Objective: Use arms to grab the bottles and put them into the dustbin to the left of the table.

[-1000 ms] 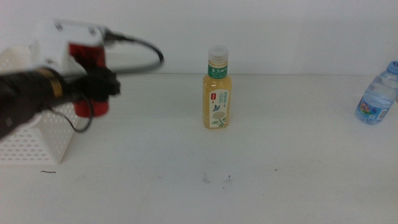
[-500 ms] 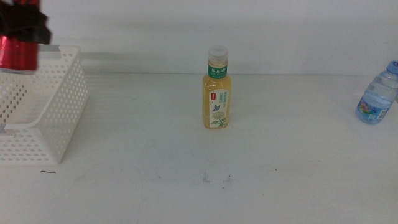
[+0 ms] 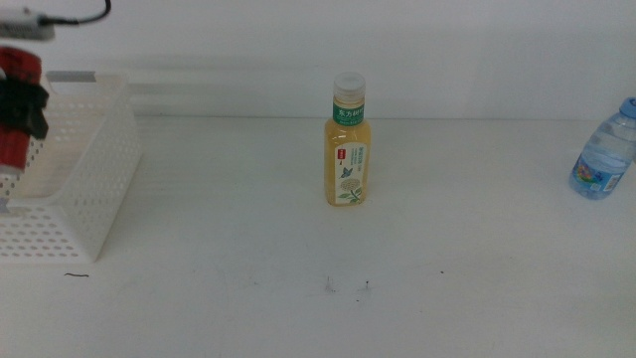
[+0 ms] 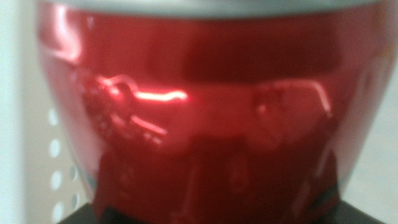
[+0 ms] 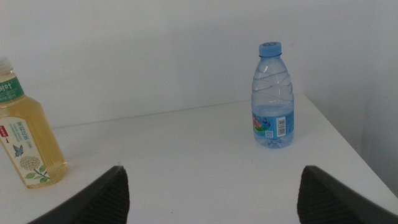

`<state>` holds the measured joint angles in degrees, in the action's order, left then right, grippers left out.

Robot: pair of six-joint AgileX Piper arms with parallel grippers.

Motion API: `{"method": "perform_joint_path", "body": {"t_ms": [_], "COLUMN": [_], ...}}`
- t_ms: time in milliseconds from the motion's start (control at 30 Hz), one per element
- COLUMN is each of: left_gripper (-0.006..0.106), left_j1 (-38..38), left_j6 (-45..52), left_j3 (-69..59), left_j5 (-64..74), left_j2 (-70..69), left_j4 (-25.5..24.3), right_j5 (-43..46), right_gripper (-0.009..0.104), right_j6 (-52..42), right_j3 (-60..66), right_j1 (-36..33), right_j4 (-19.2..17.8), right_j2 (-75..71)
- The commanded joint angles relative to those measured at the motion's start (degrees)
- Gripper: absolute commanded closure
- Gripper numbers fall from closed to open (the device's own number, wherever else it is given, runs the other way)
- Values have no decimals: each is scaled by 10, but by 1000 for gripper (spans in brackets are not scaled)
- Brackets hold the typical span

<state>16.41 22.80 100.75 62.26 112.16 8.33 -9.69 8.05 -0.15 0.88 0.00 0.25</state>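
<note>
My left gripper (image 3: 27,105) is at the far left edge of the middle view, shut on the red soda can (image 3: 14,139), which hangs over the white perforated dustbin (image 3: 87,189). The can (image 4: 199,118) fills the left wrist view, with the dustbin's holed wall (image 4: 55,180) beside it. The yellow tea bottle (image 3: 347,144) stands upright mid-table and also shows in the right wrist view (image 5: 25,140). The clear blue-capped water bottle (image 3: 602,151) stands at the far right and in the right wrist view (image 5: 272,99). My right gripper (image 5: 214,208) is open and empty, short of both bottles.
The white table (image 3: 298,249) ends at a pale back wall (image 3: 447,50). Small dark marks (image 3: 346,286) lie on the table near the front. The table's right edge runs close behind the water bottle.
My left gripper carried the red can leftwards from the right of the dustbin to above it, then lower over its opening. The bottles have not moved.
</note>
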Motion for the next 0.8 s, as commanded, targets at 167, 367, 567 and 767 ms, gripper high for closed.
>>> {"method": "perform_joint_path", "body": {"t_ms": [167, 367, 567, 767], "left_gripper": [92, 80, 29, 7], "left_j1": [1, 1, 1, 0], "left_j6": [-22, -22, -21, -50], "left_j3": [10, 10, 11, 12], "left_j5": [-27, -28, -4, 31], "left_j2": [54, 70, 68, 21], "left_j4": [-20, -18, -33, -37], "right_j5": [5, 5, 5, 5], "right_gripper": [4, 4, 4, 4], "right_j6": [-3, -3, -3, -3], "right_j3": [1, 1, 1, 1], "right_j1": [4, 4, 4, 4], "right_j4": [-4, -4, -4, -4], "right_j2": [-3, -3, -3, -3]}}
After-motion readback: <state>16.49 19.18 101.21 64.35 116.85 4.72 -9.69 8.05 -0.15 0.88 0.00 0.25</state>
